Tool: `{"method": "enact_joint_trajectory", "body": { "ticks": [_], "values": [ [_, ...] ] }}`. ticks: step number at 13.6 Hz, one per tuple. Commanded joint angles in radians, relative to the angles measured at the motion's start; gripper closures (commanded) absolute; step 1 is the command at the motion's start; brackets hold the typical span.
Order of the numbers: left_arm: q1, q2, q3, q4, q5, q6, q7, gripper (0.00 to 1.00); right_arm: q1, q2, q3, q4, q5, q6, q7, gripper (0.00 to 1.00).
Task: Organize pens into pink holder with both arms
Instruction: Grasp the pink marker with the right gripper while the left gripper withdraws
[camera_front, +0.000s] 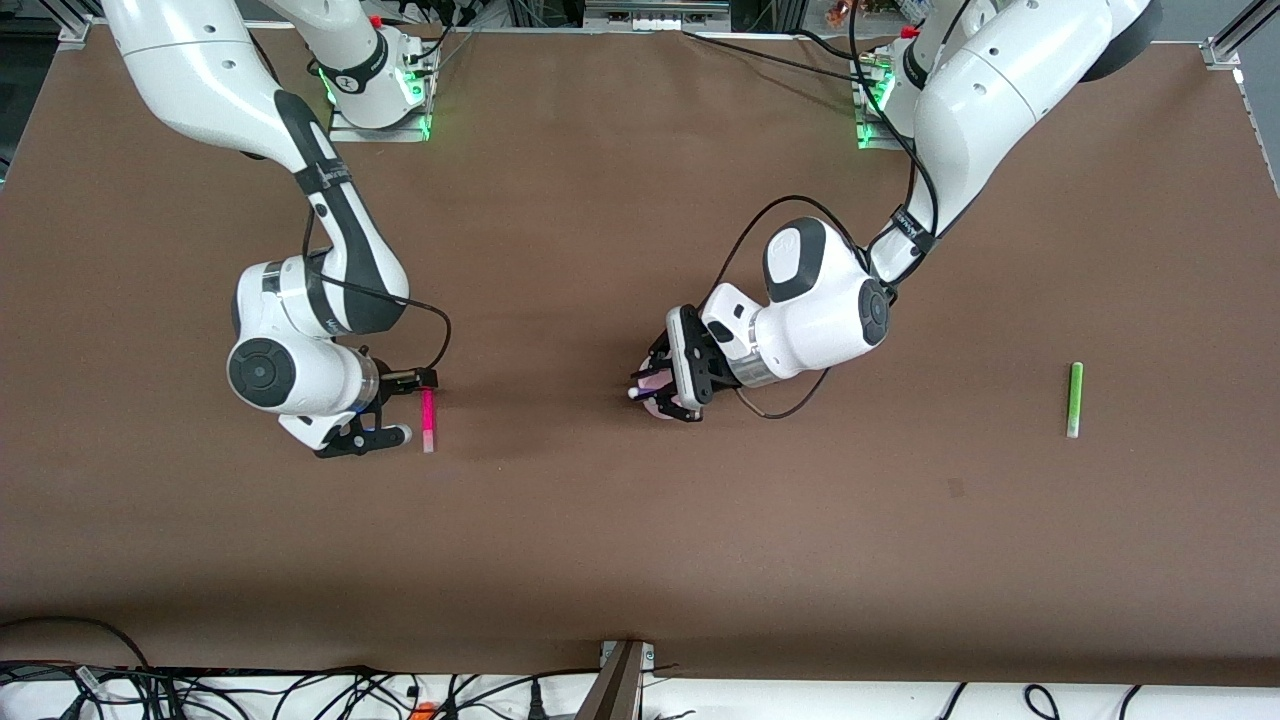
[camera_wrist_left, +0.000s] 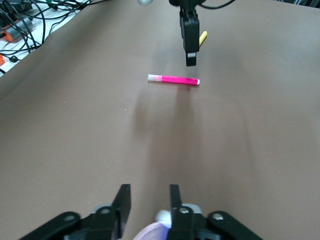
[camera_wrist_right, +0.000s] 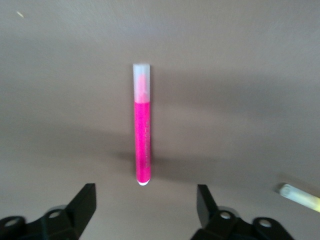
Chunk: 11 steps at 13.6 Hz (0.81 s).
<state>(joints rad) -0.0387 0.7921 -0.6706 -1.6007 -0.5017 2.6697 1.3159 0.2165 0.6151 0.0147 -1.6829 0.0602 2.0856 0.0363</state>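
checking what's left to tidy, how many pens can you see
4: magenta pen under the right gripper; yellow pen beside it; green pen toward the left arm's end; one pale pen tip at the pink holder, mostly hidden.

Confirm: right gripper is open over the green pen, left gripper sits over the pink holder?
Not quite: the right gripper is open over the magenta pen, as the right wrist view shows. The green pen lies alone toward the left arm's end. Left gripper is over the pink holder.

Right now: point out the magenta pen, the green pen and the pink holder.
magenta pen (camera_wrist_right: 142, 137): right wrist view, middle of its magenta barrel.
green pen (camera_front: 1075, 398): front view, middle of its green barrel.
pink holder (camera_front: 657, 381): front view, the pale pink rim showing under the left gripper.
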Motion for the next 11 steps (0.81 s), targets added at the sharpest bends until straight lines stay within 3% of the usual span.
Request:
{"method": "enact_joint_trajectory", "body": {
  "ticks": [1, 3, 6, 8, 11],
  "values": [
    [0.000, -0.014, -0.010, -0.001, -0.008, 0.012, 0.039, 0.00, 0.004, -0.017, 0.001, -0.066, 0.023, 0.045, 0.037, 0.20],
    [0.014, -0.045, -0.020, 0.004, -0.014, -0.064, -0.018, 0.00, 0.007, -0.003, 0.001, -0.078, 0.023, 0.094, 0.054, 0.24],
    [0.049, -0.143, -0.015, 0.012, -0.006, -0.322, -0.264, 0.00, 0.012, 0.020, 0.001, -0.080, 0.024, 0.154, 0.054, 0.26],
    [0.057, -0.166, -0.018, 0.013, -0.008, -0.394, -0.384, 0.00, 0.014, 0.025, 0.001, -0.081, 0.039, 0.160, 0.056, 0.32],
    [0.094, -0.235, 0.003, 0.008, 0.009, -0.624, -0.619, 0.00, 0.024, 0.031, 0.001, -0.081, 0.053, 0.165, 0.057, 0.41]
  ]
}}
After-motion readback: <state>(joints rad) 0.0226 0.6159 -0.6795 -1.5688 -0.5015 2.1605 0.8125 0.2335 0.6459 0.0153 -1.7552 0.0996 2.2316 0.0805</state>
